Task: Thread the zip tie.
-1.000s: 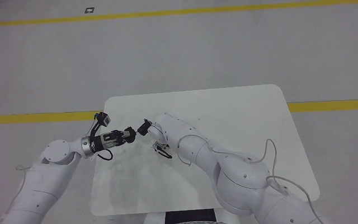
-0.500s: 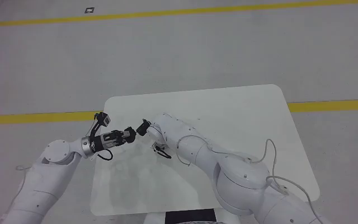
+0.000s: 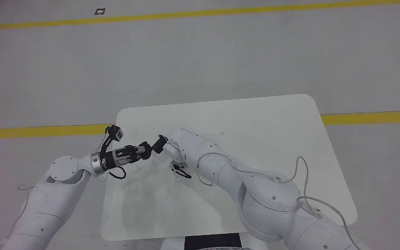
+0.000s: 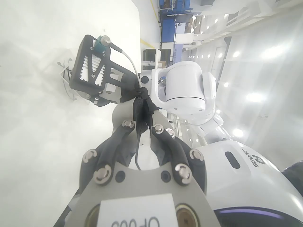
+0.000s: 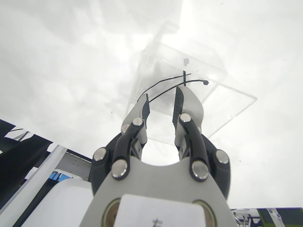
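Clear plastic box (image 5: 225, 105) on the white table (image 3: 262, 125) lies straight below the right gripper (image 5: 163, 96), whose fingers stand partly apart with nothing between them, tips just over black zip ties (image 5: 163, 85) crossing inside it. Bare tabletop spreads all round, its edges well away. The left gripper (image 4: 142, 113), close beside the right arm's wrist, is pinched nearly closed on a thin black strip, probably a zip tie (image 4: 136, 152), which is too fine to make out from above.

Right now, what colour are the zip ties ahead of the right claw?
Black. The zip ties show best in the right wrist view.
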Controlling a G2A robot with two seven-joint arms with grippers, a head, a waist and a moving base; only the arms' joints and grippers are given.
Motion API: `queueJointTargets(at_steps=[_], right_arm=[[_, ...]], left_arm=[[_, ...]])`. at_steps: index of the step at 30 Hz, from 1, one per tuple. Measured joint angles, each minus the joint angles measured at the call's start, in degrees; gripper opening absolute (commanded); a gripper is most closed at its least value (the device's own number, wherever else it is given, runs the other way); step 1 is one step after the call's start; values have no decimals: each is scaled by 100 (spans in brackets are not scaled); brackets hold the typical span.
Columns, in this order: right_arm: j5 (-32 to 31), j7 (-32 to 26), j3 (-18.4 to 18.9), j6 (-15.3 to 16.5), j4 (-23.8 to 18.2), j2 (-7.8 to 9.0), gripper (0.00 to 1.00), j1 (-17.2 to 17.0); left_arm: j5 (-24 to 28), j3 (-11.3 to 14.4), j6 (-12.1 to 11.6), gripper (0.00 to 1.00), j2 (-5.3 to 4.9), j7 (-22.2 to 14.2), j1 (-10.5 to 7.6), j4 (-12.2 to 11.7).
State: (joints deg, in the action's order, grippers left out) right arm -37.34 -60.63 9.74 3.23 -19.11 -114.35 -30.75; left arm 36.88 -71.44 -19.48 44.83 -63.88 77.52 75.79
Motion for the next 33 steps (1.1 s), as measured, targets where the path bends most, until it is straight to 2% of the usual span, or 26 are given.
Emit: queueJointTargets(at_steps=[11,17,29,33], right_arm=[[-263,-93,0,-203,-49,-6,19,26],[-31,-8,1,-88,-66,0,18,31],[-62,-56,0,-82,-6,5,19,-15],[-66,-79,0,-72,7,4,14,-20]], left_arm=[[0,0,0,0,0,0,0,0],[0,0,0,0,0,0,0,0],[0,0,0,0,0,0,0,0],[0,0,0,0,0,0,0,0]])
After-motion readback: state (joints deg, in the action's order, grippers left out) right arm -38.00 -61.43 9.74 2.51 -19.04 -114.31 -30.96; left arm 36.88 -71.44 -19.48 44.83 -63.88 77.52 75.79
